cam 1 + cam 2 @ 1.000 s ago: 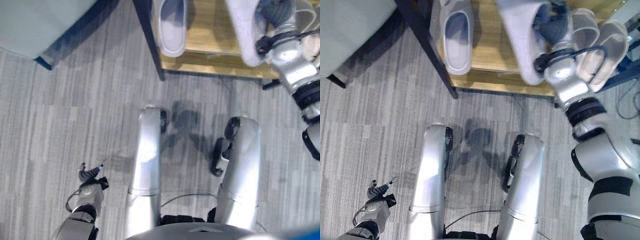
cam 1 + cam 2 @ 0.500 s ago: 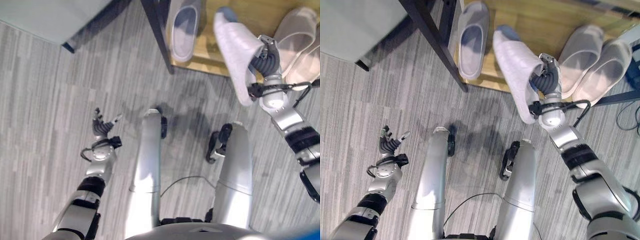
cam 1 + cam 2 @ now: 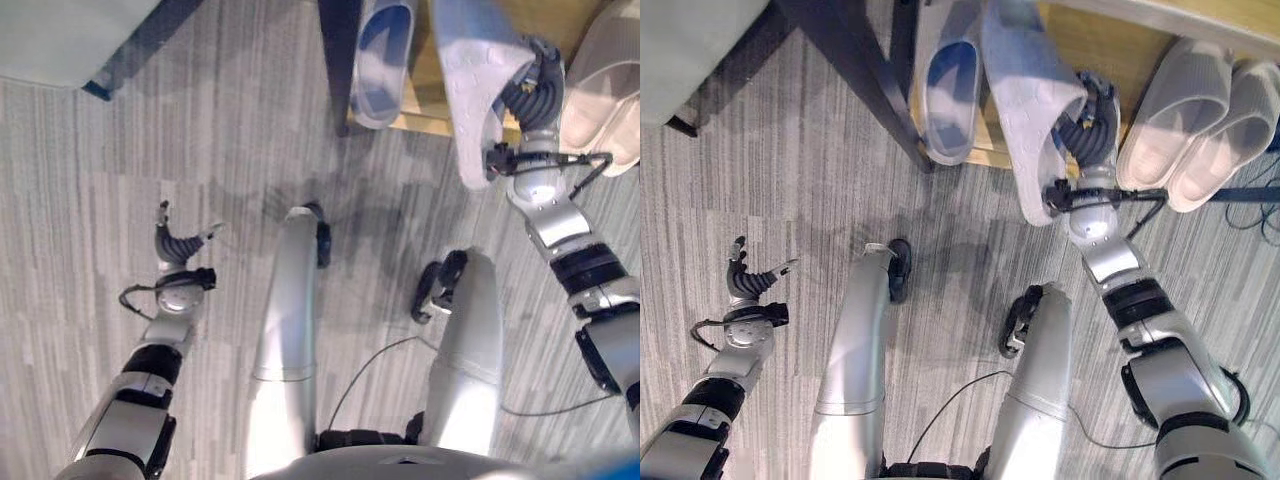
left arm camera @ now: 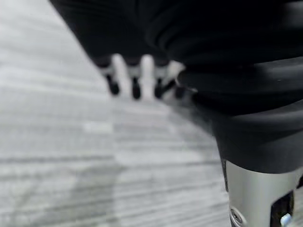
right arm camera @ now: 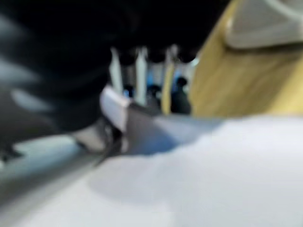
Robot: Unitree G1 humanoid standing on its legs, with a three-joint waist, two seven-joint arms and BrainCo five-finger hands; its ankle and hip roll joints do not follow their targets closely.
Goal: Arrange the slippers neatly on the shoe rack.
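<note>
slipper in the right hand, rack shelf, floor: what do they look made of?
Slipper, gripped by the right hand: looks like soft matte foam or rubber, pale with a finely textured sole; cannot tell which.
Shoe rack shelf: looks like wood or wood laminate, light with visible grain; its leg is dark, material unclear.
Floor: grey, streaked and matte, probably low-pile carpet.

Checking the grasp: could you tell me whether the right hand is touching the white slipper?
Touching: the right eye view shows the right hand curled round the white slipper.

text: none legible | labels: none | numbers: none
</note>
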